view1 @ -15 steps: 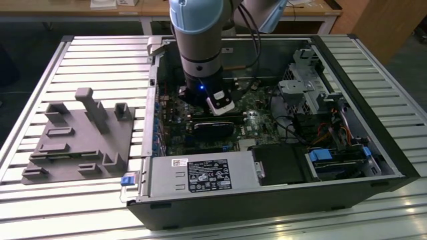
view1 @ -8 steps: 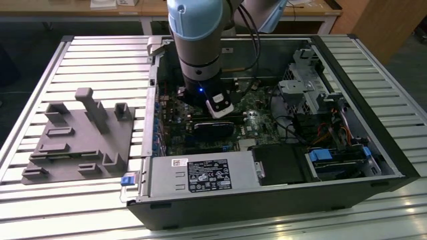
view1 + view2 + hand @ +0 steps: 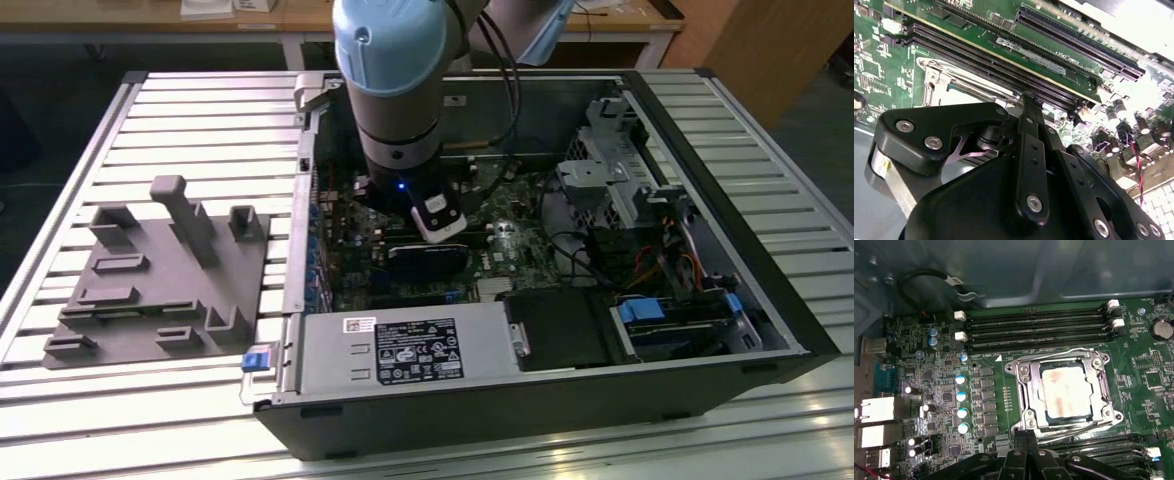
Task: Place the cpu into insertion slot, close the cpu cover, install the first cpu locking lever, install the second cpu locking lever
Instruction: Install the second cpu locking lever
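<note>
You have the arm [image 3: 396, 90] reaching down into the open computer case [image 3: 561, 400], its wrist low over the green motherboard [image 3: 944, 390]. In the first wrist view the gripper [image 3: 1026, 436] sits at the six o'clock edge of the insertion slot [image 3: 1021, 390], its two slim fingers [image 3: 1020, 440] pressed together with no gap between them and nothing held; the second wrist view shows the same fingers [image 3: 1030, 107] meeting at one tip right by the socket's rim.

The cpu [image 3: 1066, 392] already lies flat in the socket, its dull metal top showing through the square window of the cpu cover [image 3: 1099, 390], which lies down over it. A thin wire locking lever [image 3: 1054, 354] runs along the socket's twelve o'clock side, and another [image 3: 1079, 427] lies along the six o'clock side, just beside the fingertips. You cannot tell from these views whether either lever is hooked.

Long black memory slots [image 3: 1034, 330] run past the socket at twelve o'clock. In the exterior view a grey fixture block [image 3: 160, 280] rests on the slatted table [image 3: 200, 110], at nine o'clock from the case.
</note>
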`<state>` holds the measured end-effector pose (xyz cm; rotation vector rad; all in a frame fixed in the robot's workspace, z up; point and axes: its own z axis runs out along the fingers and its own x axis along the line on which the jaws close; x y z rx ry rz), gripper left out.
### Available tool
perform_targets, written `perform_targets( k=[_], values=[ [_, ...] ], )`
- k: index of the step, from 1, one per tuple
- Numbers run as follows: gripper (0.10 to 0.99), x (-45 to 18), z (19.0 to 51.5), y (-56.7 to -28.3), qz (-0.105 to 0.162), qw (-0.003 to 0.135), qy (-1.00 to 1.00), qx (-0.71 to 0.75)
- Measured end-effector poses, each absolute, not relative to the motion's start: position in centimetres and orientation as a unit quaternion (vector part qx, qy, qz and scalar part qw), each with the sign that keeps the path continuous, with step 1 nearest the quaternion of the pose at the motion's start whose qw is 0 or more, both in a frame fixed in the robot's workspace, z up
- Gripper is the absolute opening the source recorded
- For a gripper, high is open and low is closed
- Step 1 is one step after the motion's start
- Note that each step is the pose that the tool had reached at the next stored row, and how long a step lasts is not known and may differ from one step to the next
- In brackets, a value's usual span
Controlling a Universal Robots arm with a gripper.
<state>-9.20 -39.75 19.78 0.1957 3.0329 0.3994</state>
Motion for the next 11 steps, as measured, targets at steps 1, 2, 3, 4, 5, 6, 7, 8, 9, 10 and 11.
perform_targets(
  k=[1, 2, 3, 4, 5, 6, 7, 8, 9, 10, 11],
  values=[
    [0.106, -9.21, 19.73, -39.76, 0.133, 0.038, 0.988, 0.063],
    [0.106, -9.22, 19.68, -39.76, 0.136, 0.038, 0.988, 0.063],
    [0.106, -9.22, 19.63, -39.76, 0.137, 0.037, 0.988, 0.062],
    [0.106, -9.22, 19.58, -39.76, 0.138, 0.037, 0.988, 0.062],
    [0.106, -9.22, 19.52, -39.76, 0.139, 0.037, 0.988, 0.061],
    [0.106, -9.23, 19.46, -39.76, 0.140, 0.037, 0.988, 0.060],
    [0.106, -9.24, 19.41, -39.76, 0.141, 0.037, 0.988, 0.059],
    [0.106, -9.24, 19.36, -39.76, 0.142, 0.037, 0.988, 0.058],
    [0.106, -9.26, 19.30, -39.76, 0.143, 0.036, 0.987, 0.058],
    [0.106, -9.27, 19.25, -39.76, 0.143, 0.036, 0.987, 0.057],
    [0.106, -9.28, 19.21, -39.77, 0.144, 0.036, 0.987, 0.056]
  ],
)
